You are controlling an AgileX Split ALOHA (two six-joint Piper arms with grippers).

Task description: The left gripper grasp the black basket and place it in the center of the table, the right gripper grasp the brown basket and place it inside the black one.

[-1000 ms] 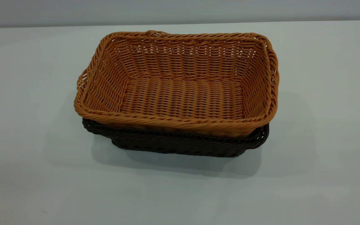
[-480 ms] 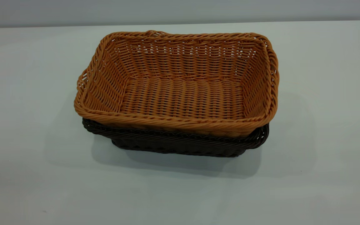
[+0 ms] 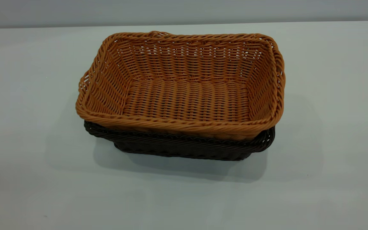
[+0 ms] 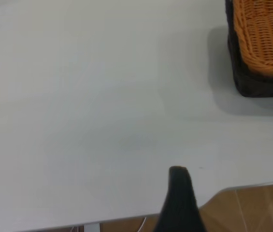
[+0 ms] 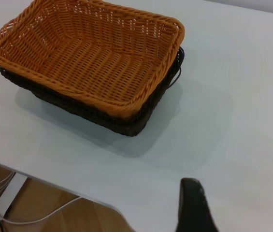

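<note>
The brown basket (image 3: 184, 92) sits nested inside the black basket (image 3: 184, 147) in the middle of the table (image 3: 27, 127). The black basket's rim and lower wall show under the brown one. Both baskets also show in the right wrist view, the brown basket (image 5: 88, 53) in the black basket (image 5: 102, 116), and at the edge of the left wrist view, brown (image 4: 266, 34) in black (image 4: 257, 84). My left gripper (image 4: 177, 203) hangs over the table edge, well away from the baskets. My right gripper (image 5: 193, 205) is also off near a table edge, apart from them. Neither arm shows in the exterior view.
The pale table edge (image 4: 252, 186) and the wooden floor (image 4: 257, 208) show below the left gripper. In the right wrist view a table edge (image 5: 49, 183) runs over floor with white cables (image 5: 10, 203).
</note>
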